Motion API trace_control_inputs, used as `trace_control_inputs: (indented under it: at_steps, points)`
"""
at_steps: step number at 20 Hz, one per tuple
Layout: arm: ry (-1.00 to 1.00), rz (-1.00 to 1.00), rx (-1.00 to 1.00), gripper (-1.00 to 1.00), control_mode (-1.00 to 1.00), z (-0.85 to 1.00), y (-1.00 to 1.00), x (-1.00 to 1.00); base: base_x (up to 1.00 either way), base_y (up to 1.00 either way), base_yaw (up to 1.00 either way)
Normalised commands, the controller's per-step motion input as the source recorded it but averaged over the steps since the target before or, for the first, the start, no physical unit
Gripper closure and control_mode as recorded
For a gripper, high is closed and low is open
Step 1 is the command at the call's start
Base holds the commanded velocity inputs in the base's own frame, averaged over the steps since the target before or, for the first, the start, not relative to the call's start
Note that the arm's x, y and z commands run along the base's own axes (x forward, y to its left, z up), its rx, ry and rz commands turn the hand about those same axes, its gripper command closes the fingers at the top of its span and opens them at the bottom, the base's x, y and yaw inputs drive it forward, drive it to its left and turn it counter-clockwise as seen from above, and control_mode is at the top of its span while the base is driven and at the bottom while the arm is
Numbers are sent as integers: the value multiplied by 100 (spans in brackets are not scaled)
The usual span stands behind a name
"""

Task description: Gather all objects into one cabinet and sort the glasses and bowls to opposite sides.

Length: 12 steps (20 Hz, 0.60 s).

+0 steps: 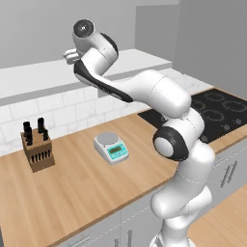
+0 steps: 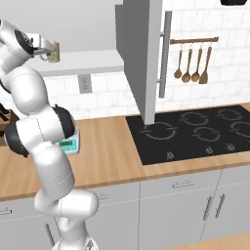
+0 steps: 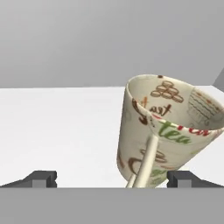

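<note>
The cabinet's tall grey door (image 2: 141, 58) hangs open with its long bar handle (image 2: 165, 53) facing out, and its white shelf (image 3: 57, 127) lies ahead of my hand. A cream cup (image 3: 162, 131) printed with "tea" and brown patterns stands upright on that shelf, its pale handle toward me. My gripper (image 3: 112, 178) is open, and the cup's base stands between the fingertips, close to the right one. From the base views the gripper (image 2: 46, 51) is raised to the shelf beside the cup (image 2: 53, 52). The glasses and bowls are out of view.
Below on the wooden counter stand a knife block (image 1: 37, 149) and a small kitchen scale (image 1: 111, 147). A black stove top (image 2: 195, 132) lies to the right, with wooden utensils (image 2: 193, 61) hanging on the wall above it.
</note>
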Motion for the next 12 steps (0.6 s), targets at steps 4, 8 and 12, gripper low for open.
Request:
trace_control_inputs:
  at_steps: [4, 8, 12]
  points:
    - [0, 0, 2, -100, -100, 0, 0, 5, 0, 0, 0]
    - [0, 0, 8, -100, -100, 24, -3, 10, 0, 0, 0]
    - [0, 0, 5, -100, -100, 9, 0, 1, 0, 0, 0]
